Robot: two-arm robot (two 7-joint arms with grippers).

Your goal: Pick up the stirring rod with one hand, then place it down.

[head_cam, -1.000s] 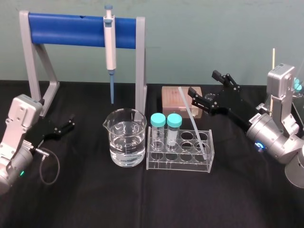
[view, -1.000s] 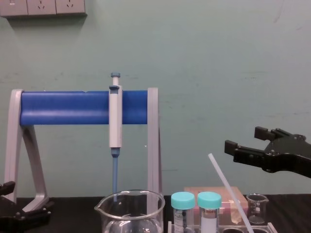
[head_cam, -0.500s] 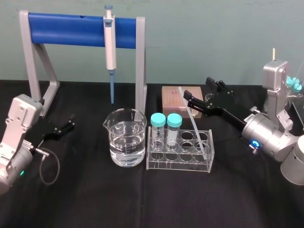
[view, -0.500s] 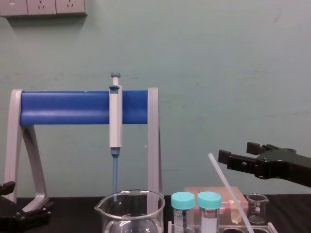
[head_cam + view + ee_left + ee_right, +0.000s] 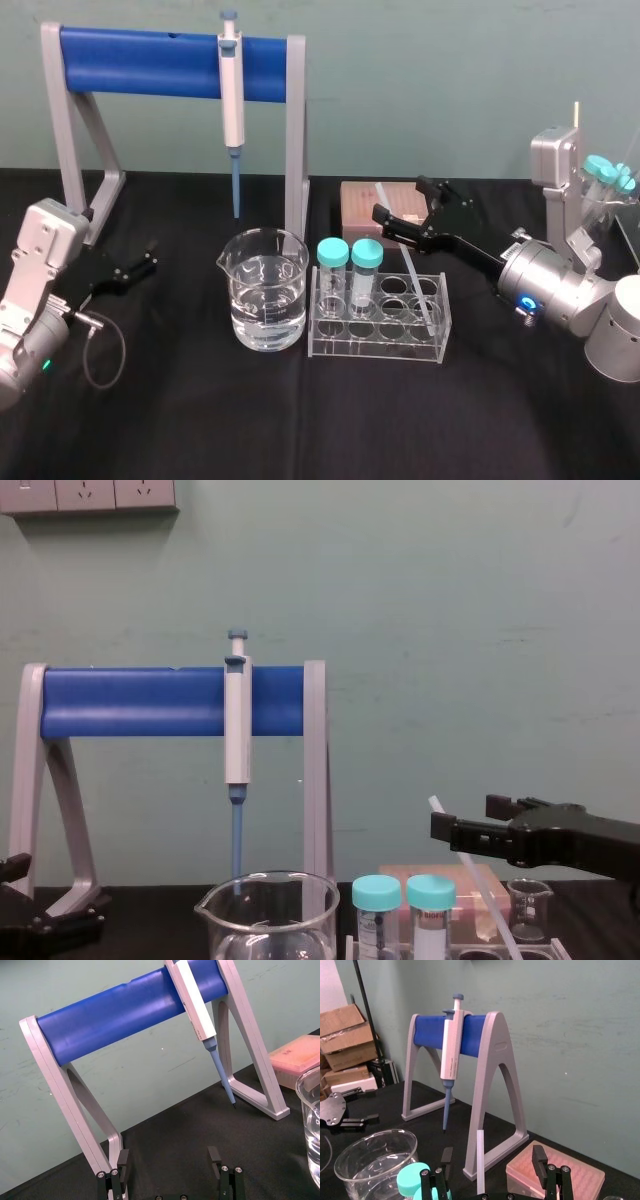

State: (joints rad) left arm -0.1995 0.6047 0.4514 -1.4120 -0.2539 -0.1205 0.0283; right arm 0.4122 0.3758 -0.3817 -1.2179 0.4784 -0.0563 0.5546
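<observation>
Stirring rod (image 5: 414,280) stands foot-down in the clear tube rack (image 5: 378,345) on the counter (image 5: 300,420), leaning back. Left gripper (image 5: 135,268) parked at left, jaws spread, empty. Right gripper (image 5: 400,200) is at the rod's upper end, jaws spread either side, not pinching. Rod likely light, stiff, slick, maybe brittle: pinch the upper shaft gently, lift along the lean.
</observation>
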